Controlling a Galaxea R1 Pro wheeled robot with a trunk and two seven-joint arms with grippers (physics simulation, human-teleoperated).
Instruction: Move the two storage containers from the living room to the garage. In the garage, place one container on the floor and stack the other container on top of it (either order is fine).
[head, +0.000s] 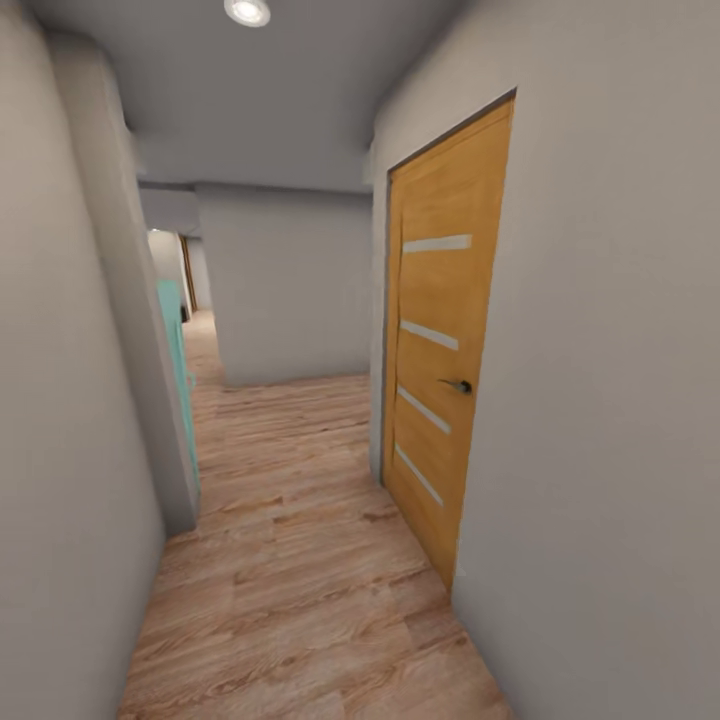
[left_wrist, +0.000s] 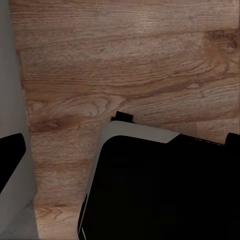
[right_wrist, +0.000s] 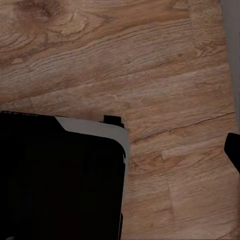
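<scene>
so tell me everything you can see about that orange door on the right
The orange-wood door is set in the grey right-hand wall of the corridor and looks shut, sitting flush in its dark frame. Its face shows smooth wood grain with four narrow pale glass slits stacked down the middle. A small dark lever handle sits at mid height near the edge closer to the camera. Its foot meets the light wood plank floor.

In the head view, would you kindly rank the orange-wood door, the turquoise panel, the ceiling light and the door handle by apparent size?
1. Orange-wood door, nearest, so flattered.
2. Turquoise panel, partly hidden by the wall.
3. Ceiling light, cropped.
4. Door handle.
</scene>
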